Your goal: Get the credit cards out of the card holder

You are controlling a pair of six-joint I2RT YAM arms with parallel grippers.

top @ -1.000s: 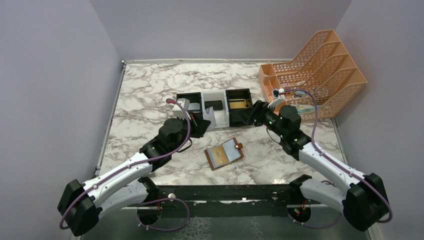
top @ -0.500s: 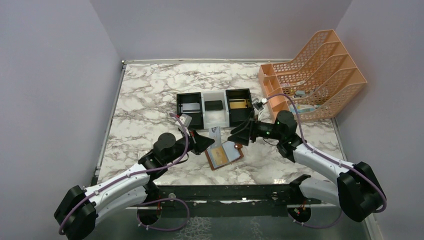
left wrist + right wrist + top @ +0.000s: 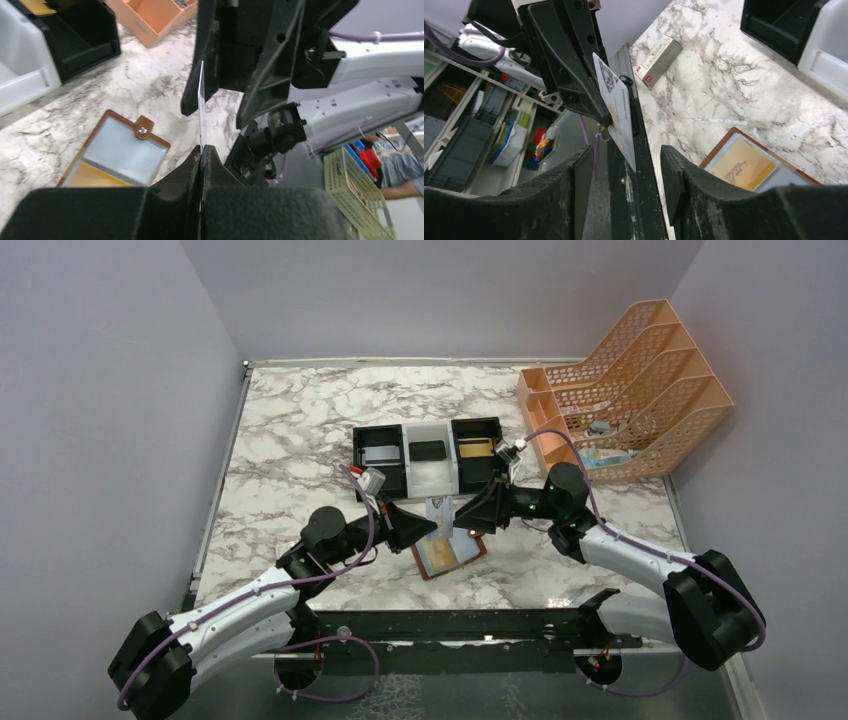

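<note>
The brown card holder (image 3: 448,552) lies open on the table with a gold card (image 3: 744,164) in its pocket; it also shows in the left wrist view (image 3: 117,157). My left gripper (image 3: 415,525) is shut on a pale grey-white credit card (image 3: 435,511) and holds it on edge above the holder. The left wrist view shows that card edge-on (image 3: 201,105), and it also shows in the right wrist view (image 3: 616,110). My right gripper (image 3: 468,518) is open, its fingers (image 3: 679,185) just short of the card's free end.
A black-white-black tray (image 3: 408,477) stands behind the holder, with a grey card (image 3: 382,453), a dark card (image 3: 428,449) and a gold card (image 3: 477,447) in its compartments. An orange file rack (image 3: 630,390) stands at the back right.
My left gripper has carried the pale card from the tray back to above the holder. My right gripper has swung left from the tray and is now just short of the card's free end.
</note>
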